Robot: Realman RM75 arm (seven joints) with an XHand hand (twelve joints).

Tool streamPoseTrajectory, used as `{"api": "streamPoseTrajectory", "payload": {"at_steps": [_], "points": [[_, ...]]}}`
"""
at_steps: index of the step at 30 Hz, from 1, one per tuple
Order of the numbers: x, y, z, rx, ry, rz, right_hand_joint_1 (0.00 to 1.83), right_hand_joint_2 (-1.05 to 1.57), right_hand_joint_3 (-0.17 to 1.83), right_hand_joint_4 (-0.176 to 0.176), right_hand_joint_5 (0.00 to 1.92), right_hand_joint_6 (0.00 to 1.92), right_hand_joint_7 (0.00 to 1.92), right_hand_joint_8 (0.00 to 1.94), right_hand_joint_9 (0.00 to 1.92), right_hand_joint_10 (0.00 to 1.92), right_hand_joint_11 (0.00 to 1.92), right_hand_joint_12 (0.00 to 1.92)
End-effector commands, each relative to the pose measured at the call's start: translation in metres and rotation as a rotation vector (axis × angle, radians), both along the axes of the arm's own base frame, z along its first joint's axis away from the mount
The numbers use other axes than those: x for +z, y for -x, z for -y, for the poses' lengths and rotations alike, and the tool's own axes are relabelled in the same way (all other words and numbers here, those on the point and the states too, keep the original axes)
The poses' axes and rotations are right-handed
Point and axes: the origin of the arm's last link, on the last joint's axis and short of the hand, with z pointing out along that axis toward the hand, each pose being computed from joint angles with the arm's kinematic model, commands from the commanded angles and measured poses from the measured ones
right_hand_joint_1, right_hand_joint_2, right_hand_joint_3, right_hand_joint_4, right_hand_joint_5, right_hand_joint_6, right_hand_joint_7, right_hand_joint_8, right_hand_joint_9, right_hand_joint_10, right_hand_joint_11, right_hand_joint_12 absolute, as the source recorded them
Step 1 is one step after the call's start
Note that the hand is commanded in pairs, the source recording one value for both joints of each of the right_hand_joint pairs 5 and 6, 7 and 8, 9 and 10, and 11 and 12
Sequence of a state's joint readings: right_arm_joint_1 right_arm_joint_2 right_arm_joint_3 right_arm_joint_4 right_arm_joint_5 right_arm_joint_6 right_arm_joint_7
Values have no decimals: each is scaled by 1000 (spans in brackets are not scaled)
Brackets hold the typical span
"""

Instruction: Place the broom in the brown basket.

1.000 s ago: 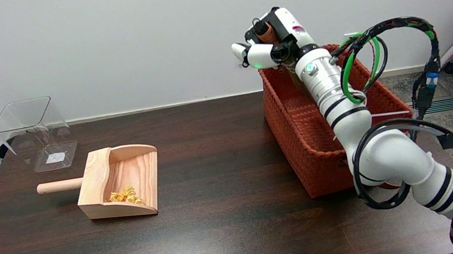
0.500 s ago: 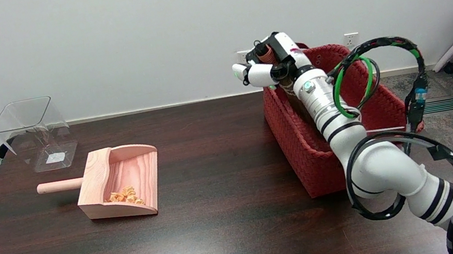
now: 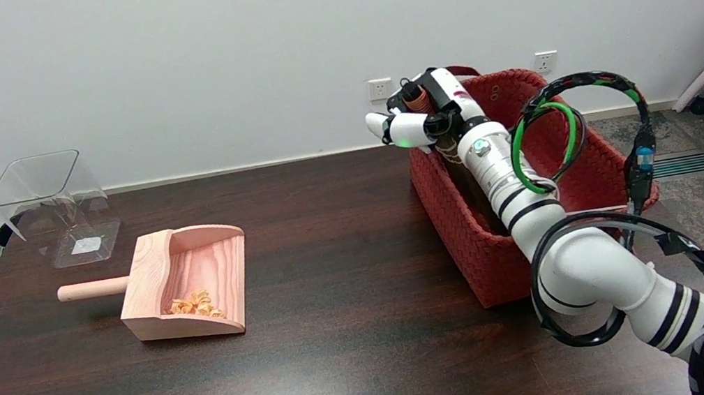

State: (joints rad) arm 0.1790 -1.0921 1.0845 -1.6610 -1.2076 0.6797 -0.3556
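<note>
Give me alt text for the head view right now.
The robot's right hand grips the brown broom handle above the far left corner of the woven reddish-brown basket. To the left on the dark wooden table sit a light wooden dustpan holding yellow scraps and a clear plastic container.

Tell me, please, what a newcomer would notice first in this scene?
Probably the white right arm reaching from the lower right, its right hand gripping the broom by its handle over the far-left corner of the reddish-brown basket. Next, the wooden dustpan at the table's left, with yellow scraps inside.
</note>
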Motion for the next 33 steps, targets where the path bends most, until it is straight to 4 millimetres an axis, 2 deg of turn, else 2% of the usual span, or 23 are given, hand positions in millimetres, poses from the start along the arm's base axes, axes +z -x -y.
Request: {"api": "streamPoseTrajectory", "payload": {"at_steps": [1, 2, 3, 4, 8, 11, 14, 15, 16, 19, 22, 25, 28, 33], "points": [[16, 8, -3, 6, 51, 4, 1053, 1105, 616, 0, 1630, 1630, 1848, 1848, 1630, 1630, 1630, 1630], [16, 8, -3, 7, 52, 4, 1108, 787, 847, 0, 1433, 1433, 1715, 1715, 1433, 1433, 1433, 1433], [17, 8, -3, 7, 53, 5, 1139, 596, 956, 0, 1299, 1299, 1603, 1603, 1299, 1299, 1299, 1299], [17, 8, -3, 8, 53, 7, 1145, 522, 990, 0, 1255, 1255, 1545, 1545, 1255, 1255, 1255, 1255], [17, 8, -2, 16, 51, 29, 1142, 386, 997, 0, 1145, 1145, 1410, 1410, 1145, 1145, 1145, 1145], [19, 7, -2, 22, 53, 44, 1148, 282, 897, 0, 931, 931, 1141, 1141, 931, 931, 931, 931], [21, 2, -2, 43, 60, 18, 1114, 114, 1029, 0, 802, 802, 923, 923, 802, 802, 802, 802], [23, -2, -1, 58, 66, 6, 1096, 14, 1089, 0, 763, 763, 823, 823, 763, 763, 763, 763], [24, -5, -1, 69, 71, 2, 1069, -108, 1108, 0, 700, 700, 631, 631, 700, 700, 700, 700], [29, -18, -1, 119, 96, -21, 1044, -244, 1101, 0, 602, 602, 279, 279, 602, 602, 602, 602], [37, -32, -3, 175, 128, -42, 1033, -269, 1098, 0, 544, 544, 197, 197, 544, 544, 544, 544], [43, -43, -7, 230, 145, 13, 994, -281, 1097, 0, 455, 455, 124, 124, 455, 455, 455, 455], [52, -53, -9, 280, 151, 82, 913, -230, 899, 0, 376, 376, 73, 73, 376, 376, 376, 376], [70, -58, -7, 313, 193, 116, 859, -197, 768, 0, 291, 291, 25, 25, 291, 291, 291, 291]]}}
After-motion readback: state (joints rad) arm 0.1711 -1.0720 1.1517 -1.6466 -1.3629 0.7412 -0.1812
